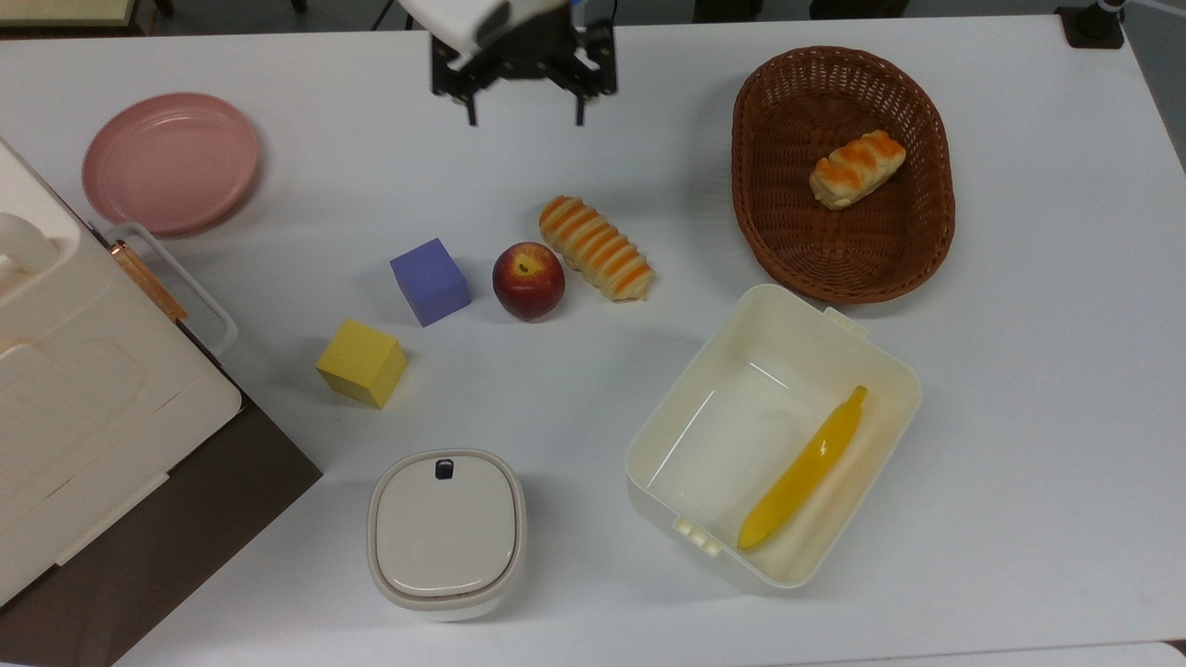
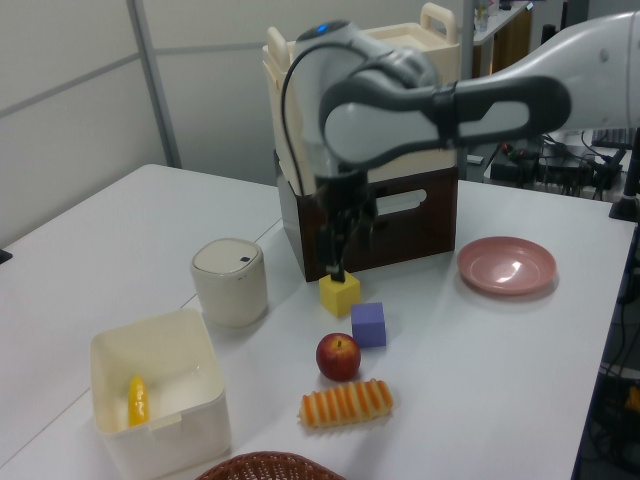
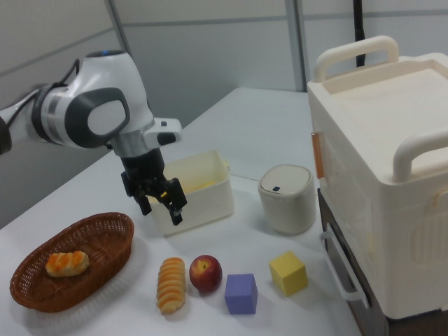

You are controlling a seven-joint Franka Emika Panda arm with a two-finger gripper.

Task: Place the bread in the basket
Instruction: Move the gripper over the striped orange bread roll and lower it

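The claw (image 1: 524, 119) hangs spread and empty above the counter (image 1: 649, 139), in the approach step. The bread (image 1: 596, 246) lies below it in the top view, beside the apple (image 1: 528, 280), outside the basket (image 1: 760, 222). Next it probably must descend and straddle the loaf.

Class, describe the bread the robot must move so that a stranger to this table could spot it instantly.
Start at the big brown wicker basket on the top view's right. To its left, mid-table, a red apple sits beside the bread. It is a long, ridged cream loaf with many orange stripes, longer than the stubby roll in the basket.
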